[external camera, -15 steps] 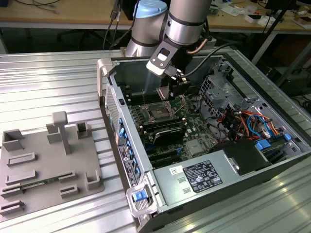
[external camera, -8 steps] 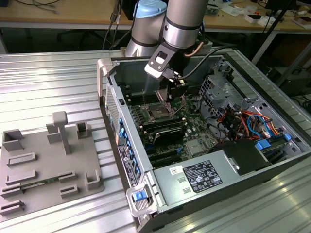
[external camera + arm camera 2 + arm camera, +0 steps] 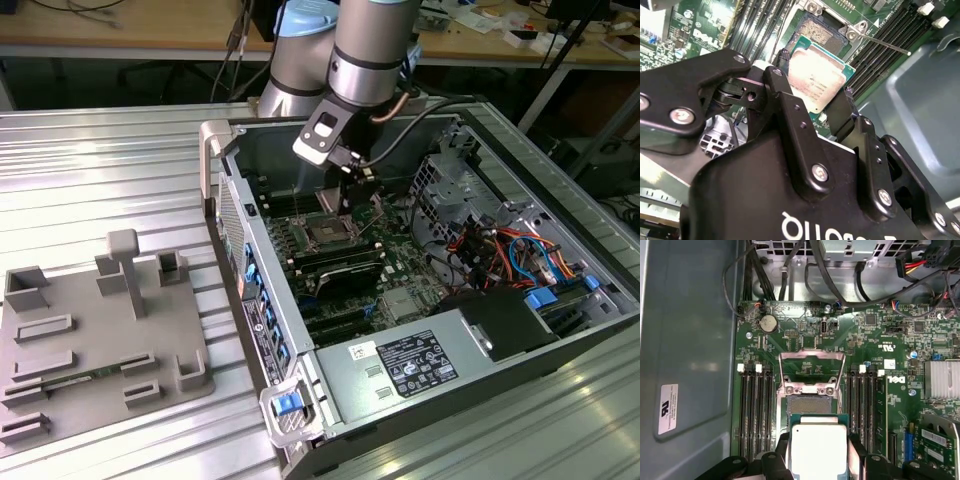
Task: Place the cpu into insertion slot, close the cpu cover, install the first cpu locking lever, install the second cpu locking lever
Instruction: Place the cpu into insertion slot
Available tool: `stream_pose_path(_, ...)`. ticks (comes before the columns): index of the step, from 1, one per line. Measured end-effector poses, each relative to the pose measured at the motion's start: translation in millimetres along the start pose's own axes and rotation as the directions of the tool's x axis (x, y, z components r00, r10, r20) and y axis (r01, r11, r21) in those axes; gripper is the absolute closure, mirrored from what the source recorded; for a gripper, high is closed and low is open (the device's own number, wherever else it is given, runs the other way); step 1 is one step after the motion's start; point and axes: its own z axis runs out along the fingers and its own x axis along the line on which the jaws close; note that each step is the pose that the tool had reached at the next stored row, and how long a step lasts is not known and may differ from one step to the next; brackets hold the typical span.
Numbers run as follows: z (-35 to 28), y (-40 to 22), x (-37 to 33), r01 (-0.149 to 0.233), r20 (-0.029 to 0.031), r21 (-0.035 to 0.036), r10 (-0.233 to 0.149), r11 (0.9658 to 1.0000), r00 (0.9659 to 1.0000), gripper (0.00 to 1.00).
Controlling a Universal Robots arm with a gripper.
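Gripper (image 3: 357, 188) clasps cpu (image 3: 819, 451) inside case (image 3: 232, 215) on ribbed, seemingly metal table (image 3: 100, 170).

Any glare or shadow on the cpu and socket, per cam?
First wrist view: the cpu, held in the gripper, has its metal top washed near-white by glare; the socket is evenly lit. Second wrist view: milder sheen on the cpu. Exterior view: the socket sits dim under the arm; the metal table shines bright.
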Motion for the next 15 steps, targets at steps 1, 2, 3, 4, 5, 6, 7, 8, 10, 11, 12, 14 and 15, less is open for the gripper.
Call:
stream_pose_path(1, 1.6, -0.1, 0.6, 0.0, 0.0004, 0.0002, 0.0, 1.0, 1.0, 0.45)
stream_pose_path(2, 3.9, -0.3, 1.3, 0.0, 0.0004, 0.0002, 0.0, 1.0, 1.0, 0.45)
stream_pose_path(3, 5.7, -0.4, 1.8, 0.0, 0.0005, 0.0003, 0.0, 1.0, 1.0, 0.45)
stream_pose_path(4, 8.3, -0.6, 2.4, 0.0, 0.0004, 0.0004, 0.0, 1.0, 1.0, 0.45)
stream_pose_path(5, 10.1, -0.7, 2.8, 0.0, 0.0004, 0.0004, 0.0, 1.0, 1.0, 0.45)
stream_pose_path(6, 12.2, -0.9, 3.2, 0.0, 0.0005, 0.0005, 0.0, 1.0, 1.0, 0.45)
stream_pose_path(7, 14.2, -1.1, 3.6, 0.0, 0.0004, 0.0006, 0.0, 1.0, 1.0, 0.45)
stream_pose_path(8, 17.0, -1.3, 4.1, 0.0, 0.0005, 0.0006, 0.0, 1.0, 1.0, 0.45)
stream_pose_path(10, 24.8, -1.9, 5.6, 0.0, 0.0004, 0.0006, 0.0, 1.0, 1.0, 0.45)
stream_pose_path(11, 28.0, -2.2, 6.2, 0.0, 0.0005, 0.0007, 0.0, 1.0, 1.0, 0.45)
stream_pose_path(12, 31.4, -2.4, 6.8, 0.0, 0.0004, 0.0007, 0.0, 1.0, 1.0, 0.45)
stream_pose_path(14, 35.0, -2.7, 7.5, 0.0, 0.0004, 0.0009, 0.0, 1.0, 1.0, 0.45)
stream_pose_path(15, 38.2, -2.9, 7.9, 0.0, 0.0003, 0.002, 0.0, 1.0, 1.0, 0.45)
